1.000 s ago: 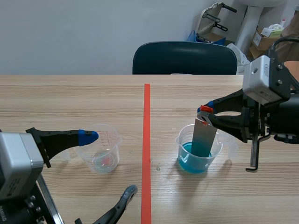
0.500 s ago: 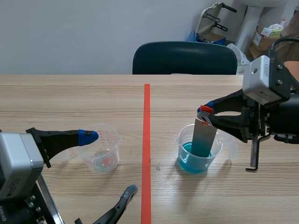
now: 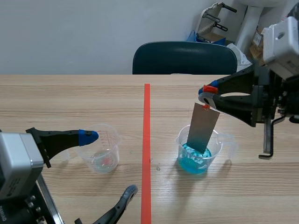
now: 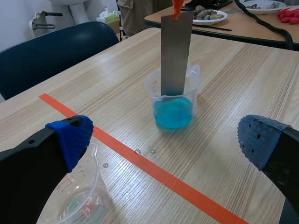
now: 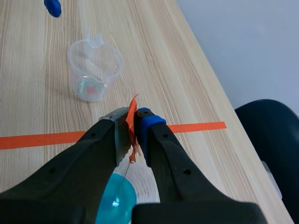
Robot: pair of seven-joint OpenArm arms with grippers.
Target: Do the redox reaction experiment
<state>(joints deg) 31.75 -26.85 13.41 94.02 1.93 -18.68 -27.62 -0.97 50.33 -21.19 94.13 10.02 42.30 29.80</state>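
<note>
Scene view: the right claw is clenched on the top end of a metal strip, which bears an orange tag. The strip hangs slightly tilted, its lower end inside the cup of blue liquid. This cup stands on the worktop, right of the tape line. A clear cup stands left of the line, toward the robot's edge. The left claw is released, one finger beside the clear cup's rim. A chair stands past the far edge.

Left wrist view: the left claw gapes wide. The clear cup sits by one finger, and the blue cup with the strip is ahead, past the tape line.

Right wrist view: the right claw pinches the tag above the blue cup. The clear cup stands well ahead.
</note>
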